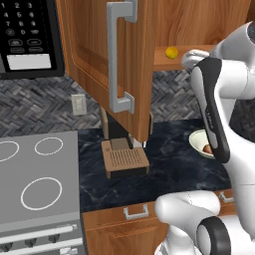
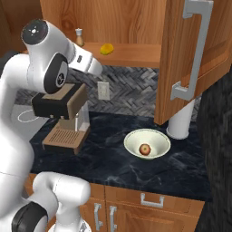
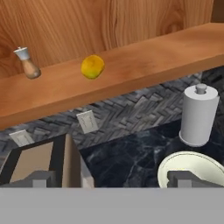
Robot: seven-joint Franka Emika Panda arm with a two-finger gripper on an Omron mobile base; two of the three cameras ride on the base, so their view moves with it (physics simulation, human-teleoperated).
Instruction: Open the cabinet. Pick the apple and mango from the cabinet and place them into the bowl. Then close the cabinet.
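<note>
A dark marbled counter (image 2: 149,170) is running under the cabinet (image 2: 136,18), backed by a grey herringbone wall (image 2: 131,88) carrying an outlet (image 2: 103,90). The cabinet is standing open, its door (image 2: 190,59) swinging out over the counter's right part, with another door (image 1: 107,60) hanging forward in the left base view. The mango (image 3: 92,66) is lying on the cabinet shelf (image 3: 144,61), near the shelf's front edge, well apart from a small shaker (image 3: 27,63) toward the shelf's far end. The bowl (image 2: 147,144) is sitting mid-counter, between a coffee machine (image 2: 63,120) and a paper towel roll (image 2: 180,122), and the apple (image 2: 145,149) is resting inside it. The gripper (image 3: 112,179) is hovering in front of the shelf with its fingers spread wide apart and holding nothing. Bare counter is lying open around the bowl, toward the front edge. A stove (image 1: 35,184) is adjoining the counter's left end, below a microwave (image 1: 27,35).
</note>
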